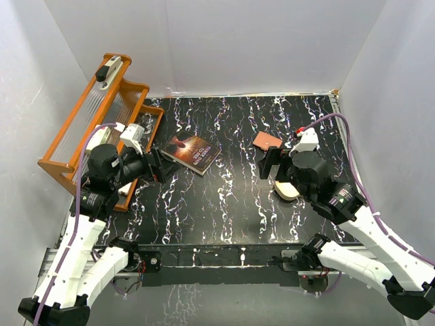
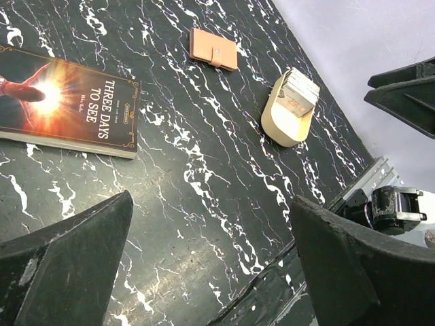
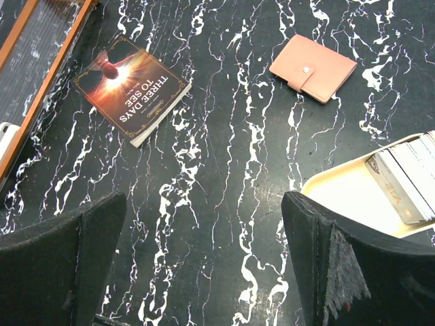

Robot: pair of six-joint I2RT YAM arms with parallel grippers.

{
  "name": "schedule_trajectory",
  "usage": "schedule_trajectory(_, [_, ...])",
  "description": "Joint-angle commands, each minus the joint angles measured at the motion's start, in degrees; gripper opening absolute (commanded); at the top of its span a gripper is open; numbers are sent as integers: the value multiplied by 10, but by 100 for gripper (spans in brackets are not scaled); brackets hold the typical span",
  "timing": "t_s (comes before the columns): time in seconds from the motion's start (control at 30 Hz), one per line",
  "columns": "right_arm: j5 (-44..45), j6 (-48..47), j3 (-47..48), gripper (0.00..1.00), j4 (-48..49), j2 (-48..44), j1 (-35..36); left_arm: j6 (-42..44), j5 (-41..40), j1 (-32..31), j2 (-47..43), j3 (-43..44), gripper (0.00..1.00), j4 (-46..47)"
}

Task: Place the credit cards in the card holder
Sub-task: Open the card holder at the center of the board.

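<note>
Evidently at the start, left end effector and right end effector gape empty; cards await lifting from tin.

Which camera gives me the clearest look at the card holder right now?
The right wrist view: the card holder lies closed, whole and close, its snap tab plain. The left wrist view shows the card holder whole but smaller, near the top edge. The top external view gives only a small reddish patch.

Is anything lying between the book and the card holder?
No. The right wrist view shows only bare marbled tabletop between the book and the card holder.
</note>
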Motion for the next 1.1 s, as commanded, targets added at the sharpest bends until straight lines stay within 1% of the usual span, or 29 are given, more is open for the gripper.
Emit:
schedule_trajectory(0.0, [8,-7,8,98,21,-2,-1,8,11,4,0,3,99,1])
schedule_trajectory(0.17, [8,-10,9,98,28,16,-2,9,21,4,28,-3,99,-4])
schedule_trajectory(0.33, [17,-34,27,98,16,63,-2,-8,31,4,57,-24,98,2])
schedule_trajectory(0.5, [70,-70,67,98,-23,156,-2,-41,58,4,55,-72,99,53])
schedule_trajectory(0.6, [72,-94,78,98,-18,221,-5,-45,79,5,64,-98,98,68])
schedule_trajectory(0.7, [41,-107,95,96,-9,282,-22,-29,108,4,72,-119,98,73])
schedule_trajectory(0.8, [32,-105,114,93,3,334,-44,-5,108,3,74,-131,98,63])
schedule_trajectory(0.9, [-5,-105,140,89,10,378,-87,-3,97,3,63,-141,98,67])
schedule_trajectory(0.97, [-29,-127,144,88,28,400,-125,-5,90,4,51,-147,98,78])
schedule_trajectory(1.07, [-83,-154,164,83,47,441,-168,-2,74,3,42,-148,98,71])
